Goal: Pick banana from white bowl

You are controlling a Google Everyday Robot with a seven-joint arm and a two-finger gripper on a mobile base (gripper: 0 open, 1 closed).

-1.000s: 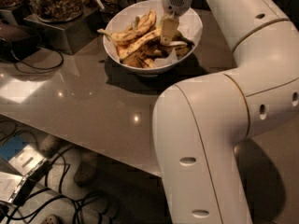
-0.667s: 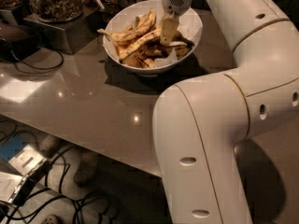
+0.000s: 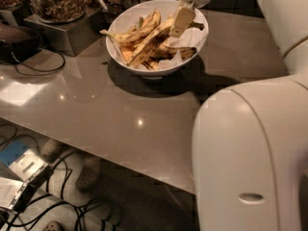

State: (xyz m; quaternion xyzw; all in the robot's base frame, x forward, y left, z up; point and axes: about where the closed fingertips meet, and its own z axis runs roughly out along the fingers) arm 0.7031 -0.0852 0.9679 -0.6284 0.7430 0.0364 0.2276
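The white bowl point(image 3: 144, 67) stands at the back of the grey table, lined with white paper and filled with spotted bananas. My gripper point(image 3: 182, 21) hangs over the bowl's right half, coming down from the top of the view. It is shut on the upper end of the banana point(image 3: 150, 45), the longest one, yellow with heavy brown streaks. The banana slants from the gripper down to the left, and its lower end rests among the other pieces in the bowl. A shorter spotted banana point(image 3: 130, 34) lies across the bowl's left side.
Glass jars of nuts point(image 3: 57, 1) stand on a metal stand point(image 3: 62, 32) at the back left, with a black cable point(image 3: 41, 67) beside them. My white arm point(image 3: 250, 158) fills the right foreground. The table's front edge point(image 3: 96, 150) runs diagonally, with cables on the floor below.
The gripper has risen slightly and moved right over the bowl. The long banana's right end has come up with it.
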